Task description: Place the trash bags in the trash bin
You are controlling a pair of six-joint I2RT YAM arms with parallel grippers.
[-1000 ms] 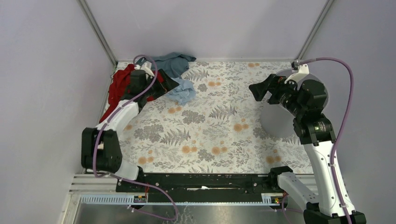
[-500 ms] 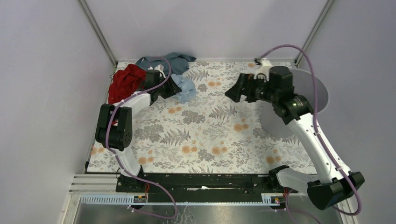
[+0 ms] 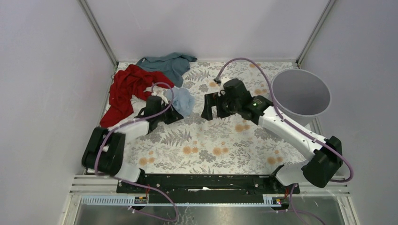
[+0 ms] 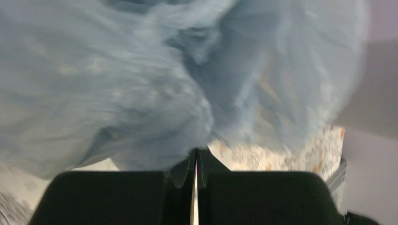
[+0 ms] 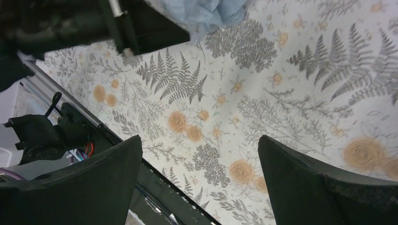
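Note:
The trash bag point(image 3: 184, 101), pale blue and crinkled, lies on the floral table left of centre. My left gripper point(image 3: 177, 113) reaches it from the near left. In the left wrist view the bag point(image 4: 141, 84) fills most of the frame, and the left gripper point(image 4: 196, 155) is shut with a fold of it pinched at the tips. My right gripper point(image 3: 207, 107) hovers open just right of the bag. The right wrist view shows that gripper point(image 5: 199, 140) wide apart over bare table, with the bag point(image 5: 206, 11) at the top edge. The light grey trash bin point(image 3: 300, 91) stands at the far right, its mouth uncovered.
A red cloth point(image 3: 126, 89) lies at the far left and a teal-grey cloth point(image 3: 166, 63) at the back, both close behind the bag. Purple walls close in the table on three sides. The left arm point(image 5: 70, 23) crosses the top left of the right wrist view.
My left gripper has shut on the bag and drawn it toward the near side, off the cloths. The right arm swung left from over the bin to the table's middle, staying open.

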